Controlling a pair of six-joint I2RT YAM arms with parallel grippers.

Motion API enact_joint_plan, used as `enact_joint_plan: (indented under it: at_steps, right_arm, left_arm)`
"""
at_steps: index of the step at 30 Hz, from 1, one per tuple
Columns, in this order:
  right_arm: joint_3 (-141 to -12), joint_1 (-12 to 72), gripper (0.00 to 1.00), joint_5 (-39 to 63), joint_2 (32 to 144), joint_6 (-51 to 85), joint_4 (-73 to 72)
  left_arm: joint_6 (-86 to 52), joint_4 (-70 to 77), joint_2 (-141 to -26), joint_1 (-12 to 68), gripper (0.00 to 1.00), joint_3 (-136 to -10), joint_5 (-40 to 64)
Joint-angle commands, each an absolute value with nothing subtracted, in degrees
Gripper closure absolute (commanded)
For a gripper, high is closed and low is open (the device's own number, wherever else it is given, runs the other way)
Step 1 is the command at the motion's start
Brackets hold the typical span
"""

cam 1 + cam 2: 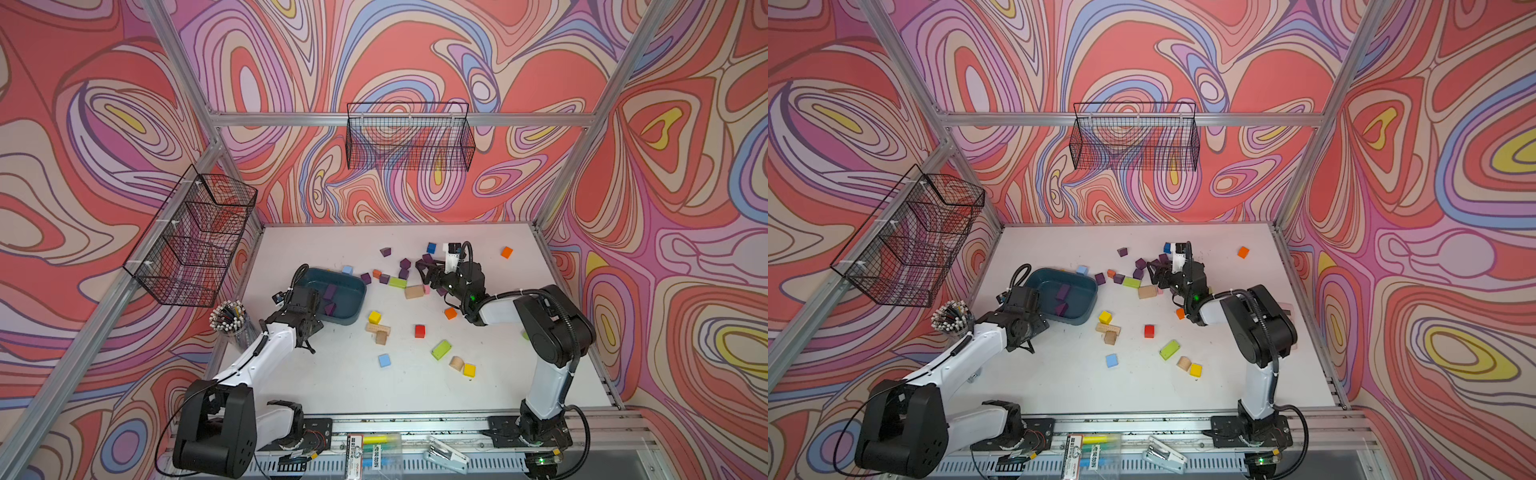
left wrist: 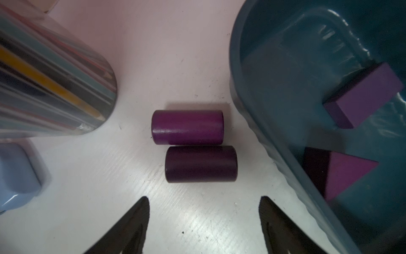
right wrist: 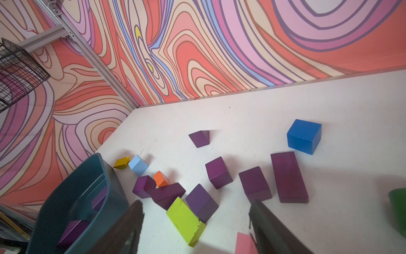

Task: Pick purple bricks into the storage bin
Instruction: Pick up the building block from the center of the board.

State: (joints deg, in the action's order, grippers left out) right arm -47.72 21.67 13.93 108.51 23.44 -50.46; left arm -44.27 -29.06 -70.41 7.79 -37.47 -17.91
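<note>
The teal storage bin (image 1: 358, 291) (image 1: 1090, 286) sits at the left middle of the table with two purple bricks (image 1: 330, 292) (image 2: 364, 96) in it. My left gripper (image 1: 313, 334) (image 2: 204, 198) hangs open by the bin's near corner, nothing between its fingers. In the left wrist view two purple cylinders (image 2: 187, 127) lie side by side on the table just ahead of it, beside the bin's wall (image 2: 263, 92). My right gripper (image 1: 424, 274) (image 3: 196, 201) is open and empty over a cluster of several purple bricks (image 3: 218, 172) (image 1: 405, 263) right of the bin (image 3: 72, 198).
A clear cup of pencils (image 1: 228, 320) (image 2: 55, 77) stands left of the cylinders. A lime block (image 3: 186, 220), pink slab (image 3: 243, 244) and blue cube (image 3: 304, 136) lie among the purple ones. Other coloured blocks are scattered mid-table. Wire baskets (image 1: 195, 237) (image 1: 409, 137) hang on the walls.
</note>
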Motion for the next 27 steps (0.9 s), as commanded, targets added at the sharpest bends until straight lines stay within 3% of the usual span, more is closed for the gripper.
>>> enact_joint_plan:
  at_steps: [1, 27]
  right_arm:
    - [-47.42, 21.36, 0.2, 14.68, 109.42, 23.73, -51.99]
    - [-48.09, 21.4, 0.2, 15.65, 110.3, 23.73, -51.94]
  left_arm:
    - [-42.64, -27.0, -72.1, 6.82, 0.19, -36.68, -17.48]
    - [-42.45, -21.99, -76.68, 1.19, 0.24, -35.54, -12.31]
